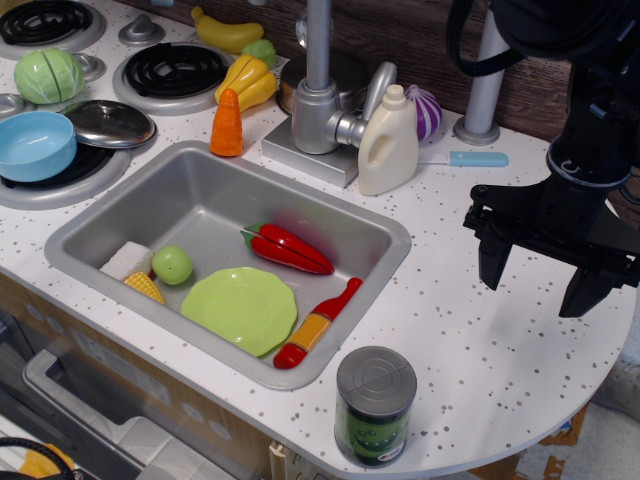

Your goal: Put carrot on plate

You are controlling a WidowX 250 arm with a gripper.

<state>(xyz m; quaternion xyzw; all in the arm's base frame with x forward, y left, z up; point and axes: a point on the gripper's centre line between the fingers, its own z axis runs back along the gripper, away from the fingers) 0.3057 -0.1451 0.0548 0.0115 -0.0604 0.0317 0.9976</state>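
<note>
Reaching comes first: the fingers (pixel 545 272) hang spread wide and empty over the tabletop (pixel 480 340), well apart from the carrot (pixel 227 124) standing upright behind the sink (pixel 390 240). The plate (pixel 240 308) lies inside that sink; a grasp across the carrot's thicker base looks steadiest.

faucet (pixel 318 90) beside carrot (pixel 227 124), counter (pixel 480 340) open

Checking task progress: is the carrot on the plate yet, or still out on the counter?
Not yet on it. The carrot stands upright on the counter by the sink's back rim; the plate lies empty in the sink.
</note>
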